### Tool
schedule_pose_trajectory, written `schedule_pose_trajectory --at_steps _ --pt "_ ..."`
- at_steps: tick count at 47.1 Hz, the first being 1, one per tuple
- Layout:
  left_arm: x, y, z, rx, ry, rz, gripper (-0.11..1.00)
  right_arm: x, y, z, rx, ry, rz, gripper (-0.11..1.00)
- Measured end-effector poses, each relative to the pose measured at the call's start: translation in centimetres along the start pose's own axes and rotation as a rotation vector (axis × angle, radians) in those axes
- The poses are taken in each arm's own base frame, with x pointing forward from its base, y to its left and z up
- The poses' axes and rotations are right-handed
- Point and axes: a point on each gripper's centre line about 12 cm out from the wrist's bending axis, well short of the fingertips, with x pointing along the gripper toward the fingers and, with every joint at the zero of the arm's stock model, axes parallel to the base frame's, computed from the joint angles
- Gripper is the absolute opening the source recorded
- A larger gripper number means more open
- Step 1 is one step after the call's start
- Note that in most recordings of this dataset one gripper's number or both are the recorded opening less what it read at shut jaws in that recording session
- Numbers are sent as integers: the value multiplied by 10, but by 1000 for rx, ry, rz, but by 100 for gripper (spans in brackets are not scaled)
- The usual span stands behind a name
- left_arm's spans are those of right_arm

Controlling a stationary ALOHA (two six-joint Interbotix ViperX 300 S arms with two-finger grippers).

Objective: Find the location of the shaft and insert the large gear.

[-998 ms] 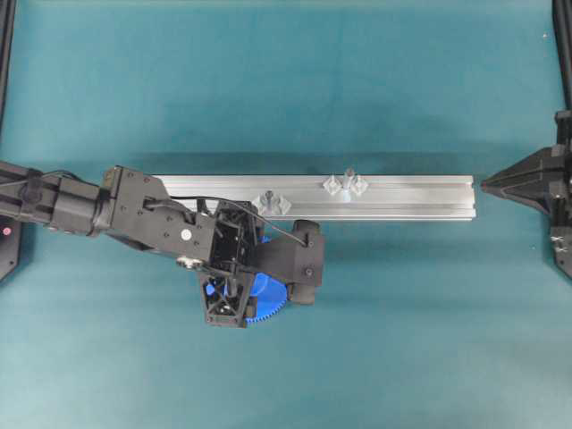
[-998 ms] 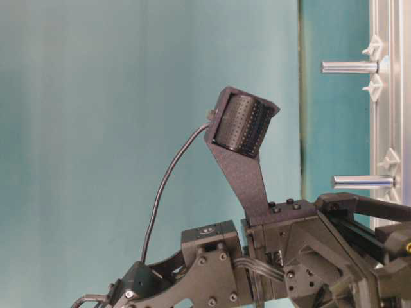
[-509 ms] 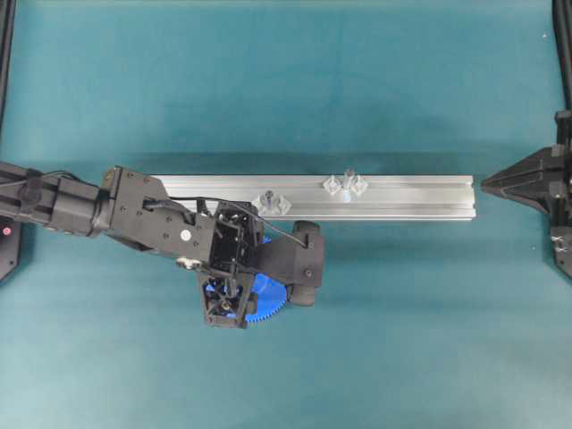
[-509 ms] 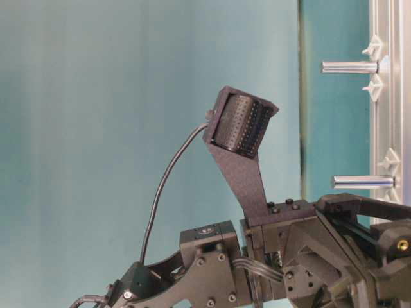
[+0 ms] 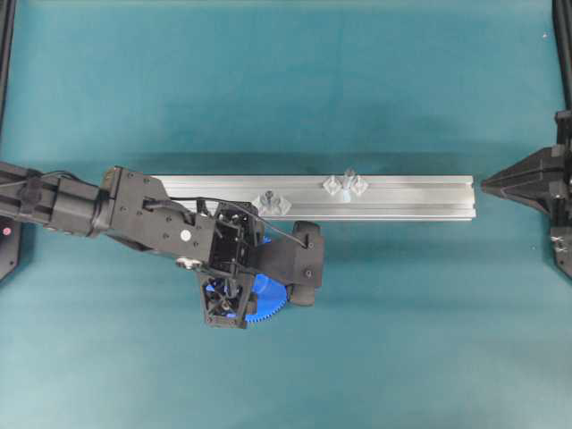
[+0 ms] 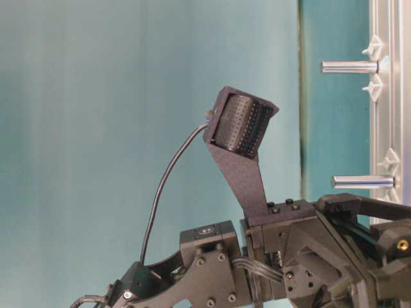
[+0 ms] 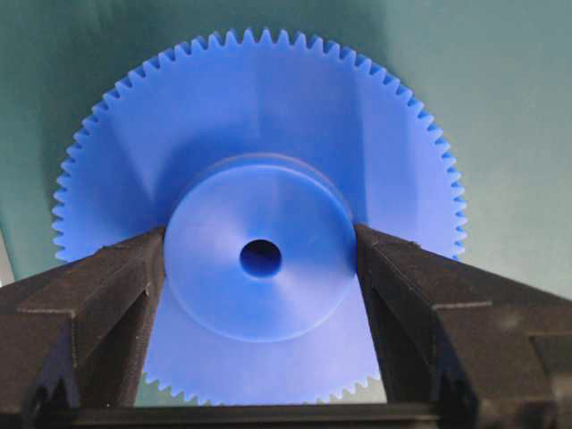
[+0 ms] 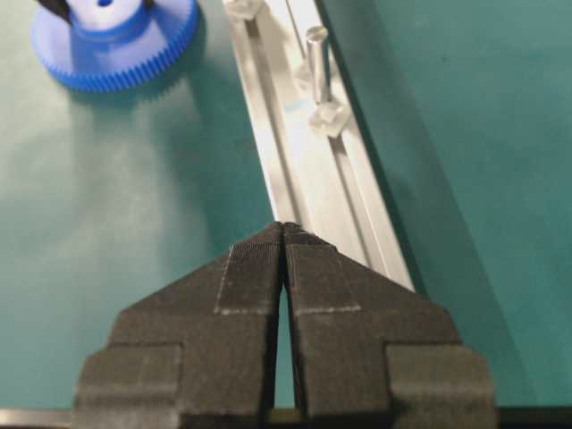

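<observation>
My left gripper (image 7: 260,259) clamps the hub of the large gear (image 7: 259,206), low and left of centre in the overhead view, just below the rail (image 5: 420,198). My right gripper (image 8: 284,234) rests pinched shut at the right edge. One gear, two pins: aiming at the nearer one, not the shaft (image 5: 347,176) upper-centre, could jam it; a tilted lift too.

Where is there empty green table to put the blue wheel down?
Bare mat lies beyond the silver rail, and more on the near side, right of the large gear. It is crowded where the left gripper clamps the gear's hub beside the rail.
</observation>
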Motion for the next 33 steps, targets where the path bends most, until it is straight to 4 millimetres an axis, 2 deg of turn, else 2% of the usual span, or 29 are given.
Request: schedule_pose_trajectory --at_steps 14,33 --pt "-2 -1 2 10 -17 0 71 0 0 0 -3 0 -1 2" --pt "-20 0 9 7 -49 0 71 0 0 -1 -3 4 -2 2"
